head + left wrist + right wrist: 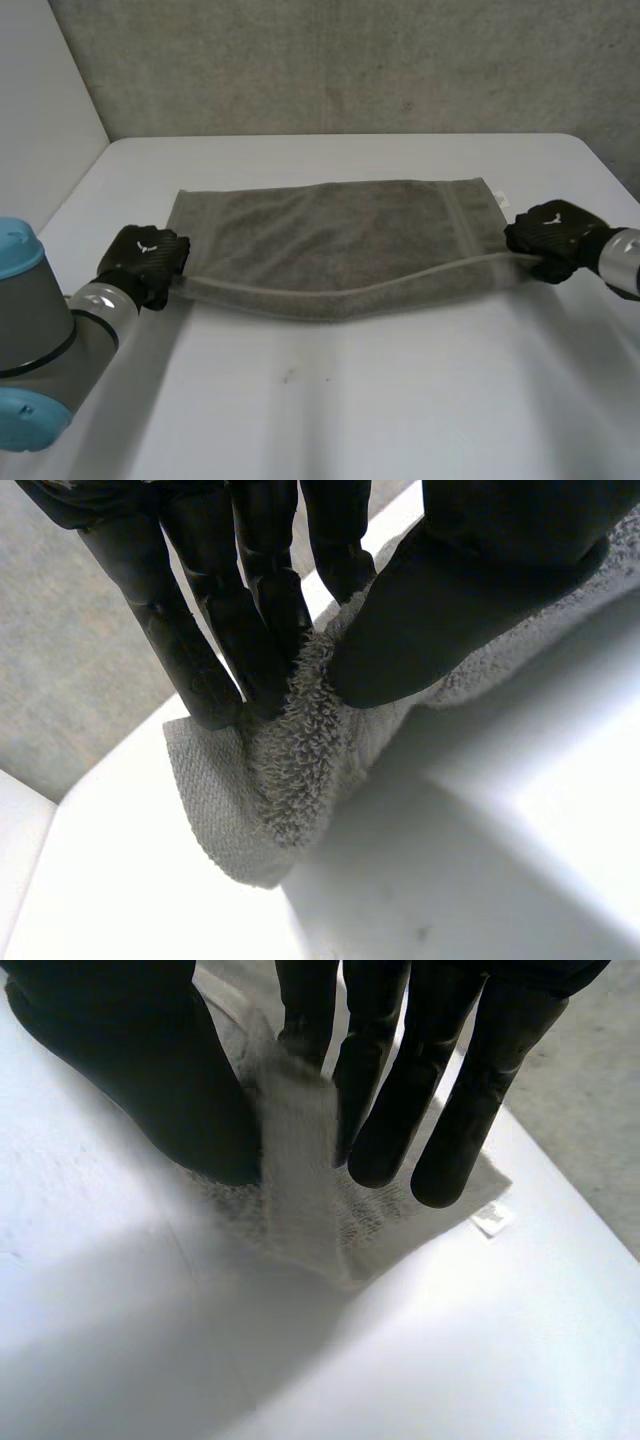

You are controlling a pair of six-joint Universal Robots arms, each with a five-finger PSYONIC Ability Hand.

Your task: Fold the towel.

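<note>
White table is stretching out below a grey concrete wall, and a grey towel is lying across its middle, spread lengthwise between the two arms. The towel's far long edge is lying flat. Its near long edge is hanging raised above the table and sagging in the middle. The left hand is pinching the near corner at the towel's left end, and the right hand is pinching the near corner at the right end. The left wrist view is showing the looped pile bunching between that hand's straight fingers and its thumb, with the corner hanging just below the fingertips. The right wrist view is showing a ridge of cloth being squeezed between the thumb and the fingers. A small white label is sticking out from the towel's edge near those fingertips and resting on the table.
</note>
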